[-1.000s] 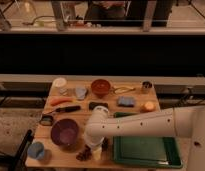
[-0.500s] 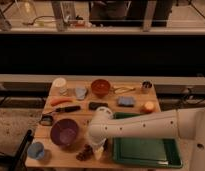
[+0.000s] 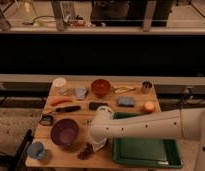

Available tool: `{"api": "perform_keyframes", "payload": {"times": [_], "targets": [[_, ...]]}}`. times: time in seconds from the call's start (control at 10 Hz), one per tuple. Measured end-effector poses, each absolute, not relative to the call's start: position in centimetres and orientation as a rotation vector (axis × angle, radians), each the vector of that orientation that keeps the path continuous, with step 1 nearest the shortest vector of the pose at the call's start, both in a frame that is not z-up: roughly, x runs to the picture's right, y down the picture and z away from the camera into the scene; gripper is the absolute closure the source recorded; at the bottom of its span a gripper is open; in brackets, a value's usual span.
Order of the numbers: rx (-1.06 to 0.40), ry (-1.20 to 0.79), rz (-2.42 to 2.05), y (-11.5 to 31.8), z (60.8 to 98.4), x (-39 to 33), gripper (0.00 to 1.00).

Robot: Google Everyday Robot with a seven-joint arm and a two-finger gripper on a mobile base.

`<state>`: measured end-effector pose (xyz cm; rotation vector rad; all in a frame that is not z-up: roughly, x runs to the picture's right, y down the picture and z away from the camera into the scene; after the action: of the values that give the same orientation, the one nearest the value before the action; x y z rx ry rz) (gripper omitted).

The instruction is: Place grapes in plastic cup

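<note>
The grapes (image 3: 86, 150), a small dark reddish bunch, lie on the wooden table (image 3: 46, 132) near its front edge, just right of the purple bowl (image 3: 64, 131). My white arm reaches in from the right. Its gripper (image 3: 97, 143) points down right beside the grapes, at their right end, mostly hidden by the wrist. A white cup (image 3: 59, 83) stands at the back left corner. A pale bluish see-through cup (image 3: 81, 92) is next to it. A blue cup (image 3: 37, 150) stands at the front left corner.
A green tray (image 3: 146, 152) lies at the front right under my arm. A red-brown bowl (image 3: 101, 87), metal can (image 3: 146, 87), blue sponge (image 3: 126, 101), orange fruit (image 3: 148, 106), carrot (image 3: 61, 101) and black-handled tool (image 3: 68, 108) are spread over the back half.
My arm has shifted only slightly over the front of the table. The grapes stay in the same spot on the table.
</note>
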<state>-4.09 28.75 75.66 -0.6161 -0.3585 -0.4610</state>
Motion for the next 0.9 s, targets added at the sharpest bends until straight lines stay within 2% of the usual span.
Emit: {"api": "perform_keyframes", "payload": {"times": [0.1,0.4,0.9], "targets": [[-0.613,-0.358,-0.460,28.7,75.6,-3.9,0.99],[-0.592,-0.359,-0.459,28.4,74.6,-3.7,0.99],[-0.507,-0.397,-0.526,25.5,69.2,-5.5,0.99]]}}
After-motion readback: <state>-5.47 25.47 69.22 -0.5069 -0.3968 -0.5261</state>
